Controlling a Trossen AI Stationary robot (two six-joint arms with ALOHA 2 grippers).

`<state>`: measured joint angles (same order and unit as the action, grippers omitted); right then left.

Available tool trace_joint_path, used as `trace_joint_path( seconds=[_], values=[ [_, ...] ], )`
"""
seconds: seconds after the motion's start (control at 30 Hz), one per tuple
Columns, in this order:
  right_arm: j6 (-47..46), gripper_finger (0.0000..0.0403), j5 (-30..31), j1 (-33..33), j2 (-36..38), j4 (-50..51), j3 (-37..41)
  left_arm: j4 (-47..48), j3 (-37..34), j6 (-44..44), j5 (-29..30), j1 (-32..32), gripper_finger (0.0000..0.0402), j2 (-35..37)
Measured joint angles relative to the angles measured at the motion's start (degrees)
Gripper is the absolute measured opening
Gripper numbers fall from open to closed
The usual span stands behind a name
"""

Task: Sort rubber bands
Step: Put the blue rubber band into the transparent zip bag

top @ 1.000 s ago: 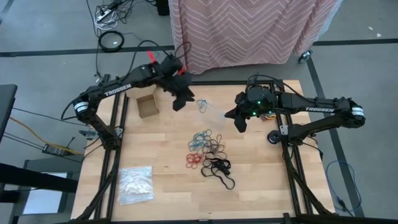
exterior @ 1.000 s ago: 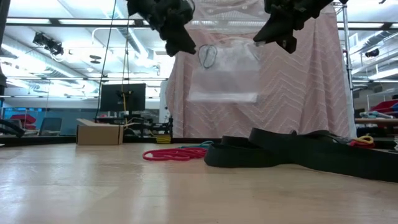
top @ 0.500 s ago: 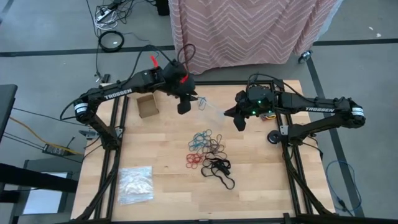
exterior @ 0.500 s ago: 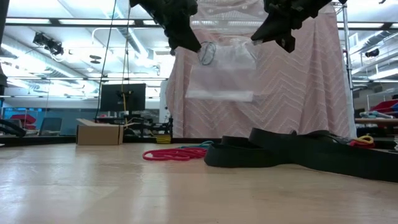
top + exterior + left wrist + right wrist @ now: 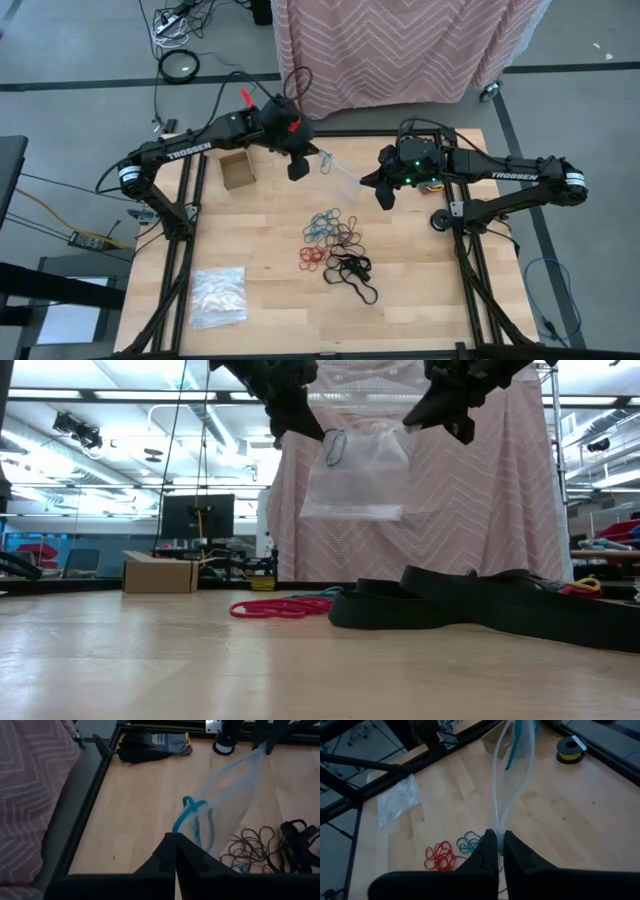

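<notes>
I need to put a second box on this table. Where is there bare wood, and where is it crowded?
Bare wood lies between the cardboard box and the flat plastic bag, and along the near edge right of that bag. The middle is crowded by the rubber bands, with both grippers holding a clear bag above the far side.

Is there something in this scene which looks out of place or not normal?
One thing: a blue band hangs half over the mouth of the clear bag stretched in the air between the left tool and the right tool, not fully inside. The pile of rubber bands on the table looks as expected.
</notes>
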<state>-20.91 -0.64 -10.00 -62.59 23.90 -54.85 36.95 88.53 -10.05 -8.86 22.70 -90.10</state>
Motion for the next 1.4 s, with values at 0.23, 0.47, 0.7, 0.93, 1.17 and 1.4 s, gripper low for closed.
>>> trace_joint_path(
  seconds=[0.23, 0.47, 0.7, 0.93, 1.17, 1.4],
  values=[
    [0.39, 0.0000, 0.15, 0.00, -0.40, 0.57, 0.00, 0.18, 3.01, 0.03, -0.62, 0.00, 0.0002, 2.13],
    [0.75, 0.0000, -0.97, 0.00, -3.00, 0.35, 0.00, -1.15, 6.63, 0.41, -8.55, -0.48, 0.0001, 1.08],
    [1.03, 0.0000, -2.02, 0.02, -3.93, -1.76, -0.02, -1.44, 6.93, 1.45, -14.31, -0.74, 0.0001, -1.10],
    [1.05, 0.0000, -2.01, 0.00, -3.93, -1.33, -0.06, -2.19, 6.93, 1.75, -16.44, -1.09, 0.0000, -2.17],
    [1.07, 0.0000, -2.04, 0.00, -3.93, -1.59, -0.04, -1.90, 6.93, 1.71, -16.36, -1.07, 0.0000, -3.70],
    [1.05, 0.0000, -2.52, 0.04, -3.91, -1.80, -0.04, -4.76, 6.92, 1.57, -12.04, -0.96, 0.0000, -5.84]
  ],
)
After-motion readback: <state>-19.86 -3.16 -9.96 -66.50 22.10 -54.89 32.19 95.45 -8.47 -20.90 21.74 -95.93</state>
